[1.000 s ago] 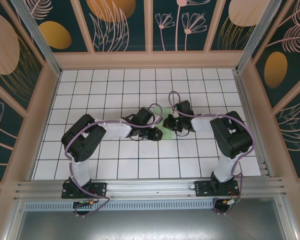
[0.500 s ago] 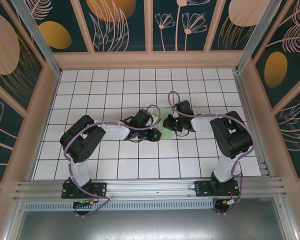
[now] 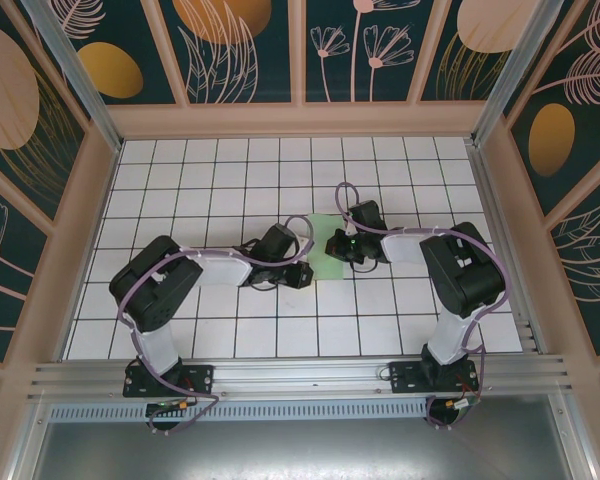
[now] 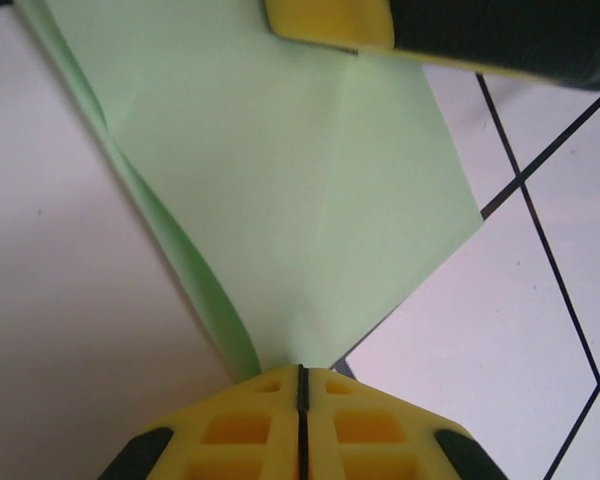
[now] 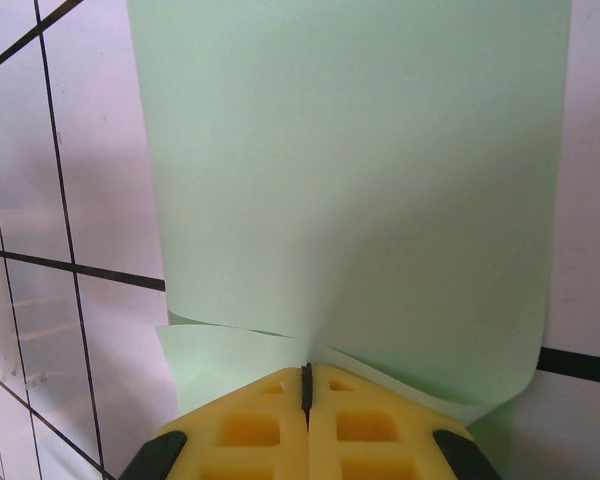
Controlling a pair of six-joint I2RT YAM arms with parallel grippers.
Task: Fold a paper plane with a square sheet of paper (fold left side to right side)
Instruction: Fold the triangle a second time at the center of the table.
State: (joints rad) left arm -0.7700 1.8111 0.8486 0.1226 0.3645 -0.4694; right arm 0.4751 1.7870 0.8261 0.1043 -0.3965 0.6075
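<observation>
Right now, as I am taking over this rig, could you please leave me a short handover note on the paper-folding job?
Left gripper: jaws nearly shut beside a pointed corner of the square sheet of paper.
Right gripper: jaws shut on the sheet's opposite edge, which curls up there.
Sheet: on the table, lying between the two grippers.
Done: creases show, and one edge looks doubled over.
Left: no plane shape yet, so most of the folding remains.

Both arms extend low toward the centre of the table [image 3: 230,340]. Left gripper [image 4: 300,372]: jaws nearly closed, beside a corner of the square sheet of paper [image 4: 280,180]. Right gripper [image 5: 306,370]: jaws closed on its edge.
</observation>
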